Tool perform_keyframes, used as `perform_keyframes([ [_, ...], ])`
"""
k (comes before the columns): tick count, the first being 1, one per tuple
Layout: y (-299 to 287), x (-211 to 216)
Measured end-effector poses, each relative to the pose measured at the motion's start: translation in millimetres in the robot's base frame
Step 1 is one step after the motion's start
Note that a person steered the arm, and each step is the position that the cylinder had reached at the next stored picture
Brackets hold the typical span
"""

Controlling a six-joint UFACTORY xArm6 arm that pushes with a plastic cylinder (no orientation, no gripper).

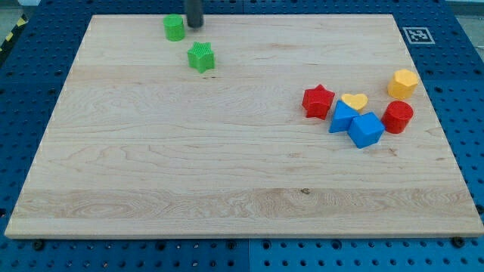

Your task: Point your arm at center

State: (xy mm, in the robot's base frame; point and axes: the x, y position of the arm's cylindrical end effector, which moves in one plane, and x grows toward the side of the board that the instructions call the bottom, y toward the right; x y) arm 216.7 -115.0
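My tip [195, 25] is at the view's top edge of the wooden board [227, 174], just right of a green round block [175, 28]. A green star block [201, 57] lies a little below the tip. At the view's right a cluster lies together: a red star block [318, 101], a yellow heart block [354, 101], a blue triangular block [342, 119], a blue cube-like block [366, 129], a red round block [398, 117] and a yellow hexagon-like block [403, 83]. The tip is far from this cluster.
The board rests on a blue pegboard table [30, 91]. A black and white marker tag [417, 35] sits just off the board's top right corner.
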Motion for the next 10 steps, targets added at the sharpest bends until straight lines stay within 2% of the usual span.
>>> perform_keyframes([
  [1,-42,4],
  [2,-33,-6],
  [3,19,-8],
  [4,45,23],
  [5,45,53],
  [8,-20,59],
  [10,-75,44],
])
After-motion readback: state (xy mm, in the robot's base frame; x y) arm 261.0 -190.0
